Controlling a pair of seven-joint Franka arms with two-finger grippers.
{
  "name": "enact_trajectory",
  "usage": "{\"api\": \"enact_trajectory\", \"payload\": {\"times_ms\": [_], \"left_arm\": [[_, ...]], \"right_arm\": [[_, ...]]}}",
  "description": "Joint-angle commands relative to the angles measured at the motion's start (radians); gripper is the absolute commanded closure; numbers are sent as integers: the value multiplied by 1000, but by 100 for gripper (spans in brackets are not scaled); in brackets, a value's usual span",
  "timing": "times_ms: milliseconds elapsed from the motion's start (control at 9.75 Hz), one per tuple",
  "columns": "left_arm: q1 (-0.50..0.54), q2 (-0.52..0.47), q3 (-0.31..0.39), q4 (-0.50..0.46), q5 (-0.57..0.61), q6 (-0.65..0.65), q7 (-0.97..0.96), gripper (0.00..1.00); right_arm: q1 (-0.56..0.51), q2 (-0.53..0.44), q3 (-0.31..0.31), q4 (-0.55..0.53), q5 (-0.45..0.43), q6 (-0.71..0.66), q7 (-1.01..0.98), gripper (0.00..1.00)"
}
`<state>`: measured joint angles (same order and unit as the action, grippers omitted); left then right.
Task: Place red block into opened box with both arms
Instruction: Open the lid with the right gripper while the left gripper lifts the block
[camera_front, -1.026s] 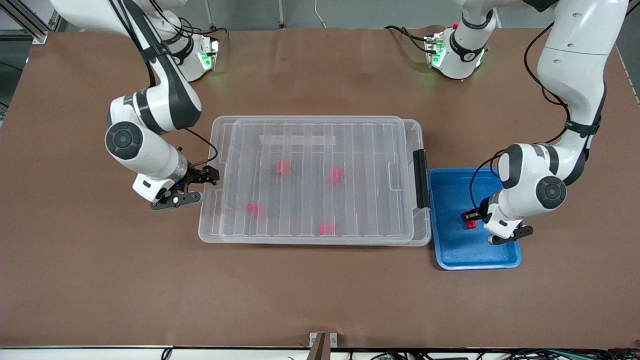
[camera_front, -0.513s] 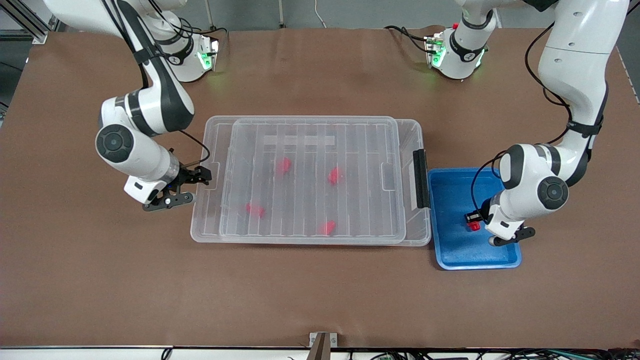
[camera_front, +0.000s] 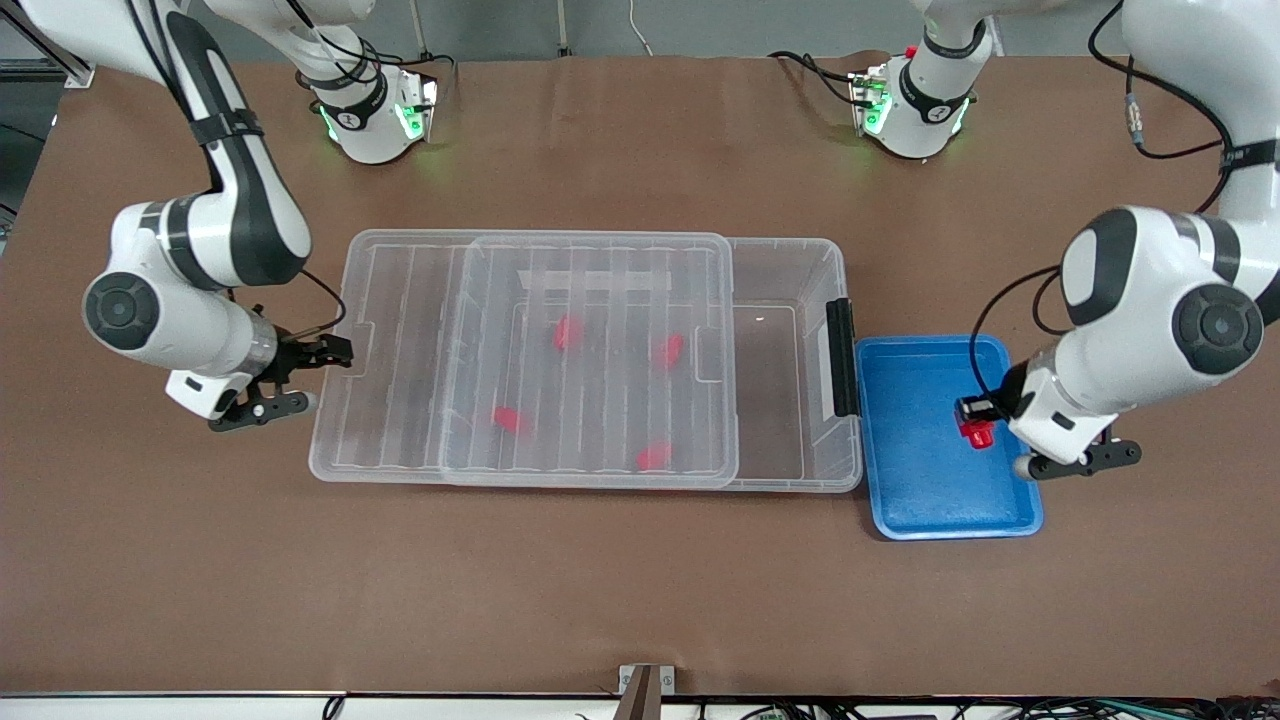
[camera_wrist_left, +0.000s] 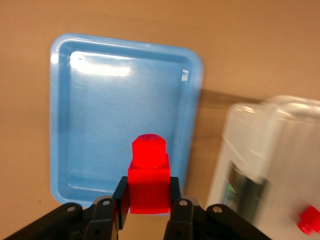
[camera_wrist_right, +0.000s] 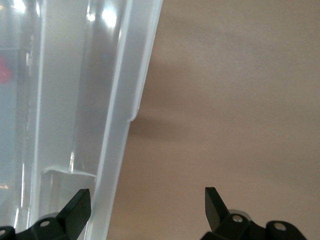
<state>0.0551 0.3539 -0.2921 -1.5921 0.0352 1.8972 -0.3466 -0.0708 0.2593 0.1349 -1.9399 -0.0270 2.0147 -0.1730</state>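
Now, red block (camera_wrist_left: 148, 180) pinched between left gripper's (camera_wrist_left: 147, 210) closed fingers (camera_wrist_left: 176, 207), over blue tray (camera_front: 905, 500)

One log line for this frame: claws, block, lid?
left claw: shut on red block, over blue tray | right claw: open, at lid edge | box: partly uncovered

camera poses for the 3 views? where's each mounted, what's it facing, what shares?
Front view: high across the table, facing both arms; shows box, its lid slid partway off, blue tray.
Left wrist view: on the left arm, looking down past the left end effector, shut on the red block, over the tray.
Right wrist view: on the right arm; right end effector open at the lid's edge.
Shared: front and left wrist views both show block, tray, box.
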Motion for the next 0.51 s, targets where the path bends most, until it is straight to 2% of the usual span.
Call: {"api": "enact_trajectory", "payload": {"times_ms": [0,205,410], "left_arm": [[0,4,-124,-9,12,-26,-105,100],[-33,26,-195,-17,17,-18,-219,100],[-109,71,-196,-37,18,20,-258,100]], "right_arm": [[-56,-14,9,12,-25,-27,-68,0],[-86,-14,-20,21,-25,-39,-132,0],[-86,-11,-31,41,-24,-68,-128,0]]}}
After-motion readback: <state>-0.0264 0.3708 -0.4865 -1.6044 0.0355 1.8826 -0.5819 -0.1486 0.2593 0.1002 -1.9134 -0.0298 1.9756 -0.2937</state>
